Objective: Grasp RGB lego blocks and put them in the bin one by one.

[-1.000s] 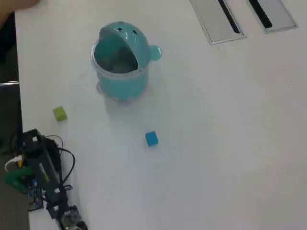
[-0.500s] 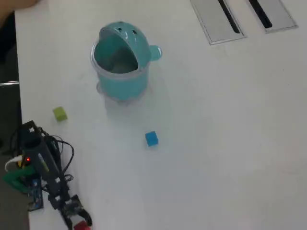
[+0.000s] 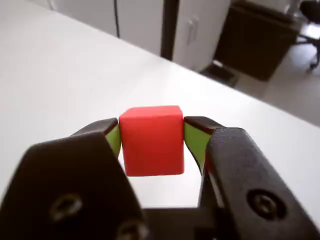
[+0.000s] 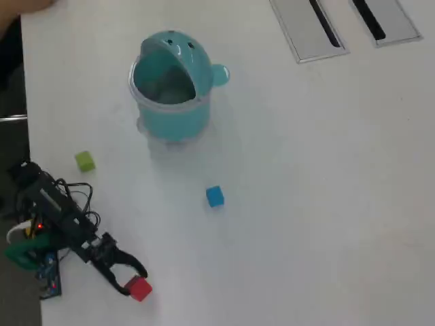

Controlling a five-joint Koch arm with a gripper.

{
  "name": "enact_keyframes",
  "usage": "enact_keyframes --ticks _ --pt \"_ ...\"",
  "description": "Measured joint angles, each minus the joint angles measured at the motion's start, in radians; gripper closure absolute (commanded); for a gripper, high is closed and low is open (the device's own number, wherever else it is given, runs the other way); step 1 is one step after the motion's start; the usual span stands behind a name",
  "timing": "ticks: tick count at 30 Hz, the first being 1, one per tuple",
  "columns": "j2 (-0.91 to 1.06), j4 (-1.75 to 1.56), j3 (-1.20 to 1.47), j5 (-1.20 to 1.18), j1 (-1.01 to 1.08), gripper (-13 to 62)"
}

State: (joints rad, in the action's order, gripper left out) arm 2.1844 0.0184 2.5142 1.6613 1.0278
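Though tiny overhead, red block [image 3: 151,141] tool-filling [image 3: 150,142].

Red block's [image 3: 151,141] flanks hidden by the jaws — arm base [image 4: 27,255] cropped (overhead view).

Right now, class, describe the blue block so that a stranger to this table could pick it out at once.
Start in the overhead view at the teal bin near the top of the white table. Below it and slightly right, a small cube lies alone on bare table: the blue block. The yellow-green block sits far left near the table's edge, and the red block is held in the claw.
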Motion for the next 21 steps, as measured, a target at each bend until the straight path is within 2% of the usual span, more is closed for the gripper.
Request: enact_keyframes --ticks 4,8,10,13,21 --pt "0.094 0.0 0.02 -0.003 -0.089 42.5" --pt "0.107 0.0 0.026 -0.018 -0.216 42.5" --pt "0.107 0.0 0.026 -0.023 -0.314 46.9" --pt "0.106 -0.009 0.038 -0.023 -0.353 46.9" --pt "0.107 -0.253 0.061 0.032 -0.637 47.0"
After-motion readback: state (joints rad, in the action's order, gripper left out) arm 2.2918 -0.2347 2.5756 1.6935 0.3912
